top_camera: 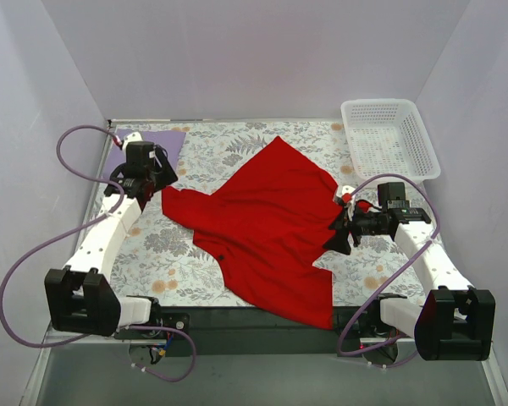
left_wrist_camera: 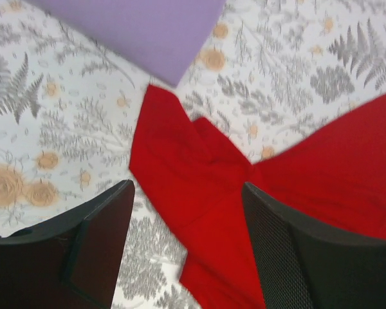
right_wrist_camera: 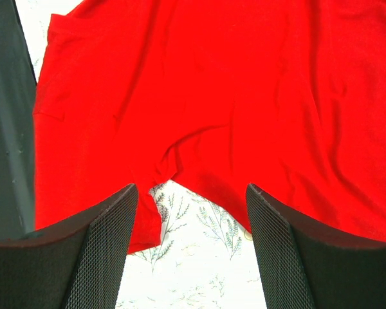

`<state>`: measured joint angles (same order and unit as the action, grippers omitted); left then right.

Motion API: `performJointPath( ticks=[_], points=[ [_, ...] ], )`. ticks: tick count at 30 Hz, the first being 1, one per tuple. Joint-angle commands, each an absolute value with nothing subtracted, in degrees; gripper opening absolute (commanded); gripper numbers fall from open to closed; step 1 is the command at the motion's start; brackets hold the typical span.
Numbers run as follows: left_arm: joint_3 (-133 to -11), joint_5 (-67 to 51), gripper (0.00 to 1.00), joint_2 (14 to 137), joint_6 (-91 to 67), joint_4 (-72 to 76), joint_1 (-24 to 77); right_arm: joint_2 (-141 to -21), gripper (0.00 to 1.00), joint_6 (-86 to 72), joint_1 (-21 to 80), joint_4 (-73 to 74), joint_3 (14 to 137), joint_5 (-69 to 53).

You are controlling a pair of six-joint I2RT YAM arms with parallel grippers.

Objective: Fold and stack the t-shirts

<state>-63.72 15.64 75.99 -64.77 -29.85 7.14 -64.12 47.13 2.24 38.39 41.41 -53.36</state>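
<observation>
Bright red t-shirt (top_camera: 271,228), lavender t-shirt (top_camera: 171,139), floral table (top_camera: 229,144)

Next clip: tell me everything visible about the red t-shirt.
The red t-shirt is plain bright red cloth, unfolded and wrinkled, lying flat and skewed across the floral table, its near corner reaching over the dark front strip. One sleeve points left, its tip close to a corner of the lavender t-shirt. The open left hand is well above the table near that sleeve's tip; the open right hand is above its right edge. Neither grips it.

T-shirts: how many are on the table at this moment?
2. The red t-shirt lies spread out unfolded across the middle of the table; the lavender t-shirt lies flat at the far-left corner. Others could be hidden underneath.
</observation>
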Motion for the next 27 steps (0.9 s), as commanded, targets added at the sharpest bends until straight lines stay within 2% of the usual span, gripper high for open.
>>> performJointPath(
  ticks=[1,4,8,17,27],
  points=[
    [-58.99,10.07,0.67,67.25,-65.57,-31.29,6.59,-63.37,0.75,50.62,2.11,38.14,40.52,-55.89],
    [-53.54,2.31,0.67,60.92,-64.51,-30.41,6.59,-64.07,0.76,60.87,4.3,45.22,41.48,-55.2],
    [-46.16,-9.29,0.67,52.84,-64.42,-27.17,6.59,-64.86,0.76,68.11,15.51,51.32,42.63,-46.25],
    [-35.69,-15.02,0.67,40.18,-68.11,-24.09,6.59,-66.53,0.74,67.16,40.49,49.06,39.99,-37.01],
    [-34.98,-13.36,0.67,38.06,-68.47,-24.26,6.59,-69.26,0.7,59.42,51.76,39.03,37.54,-30.24]
  ],
)
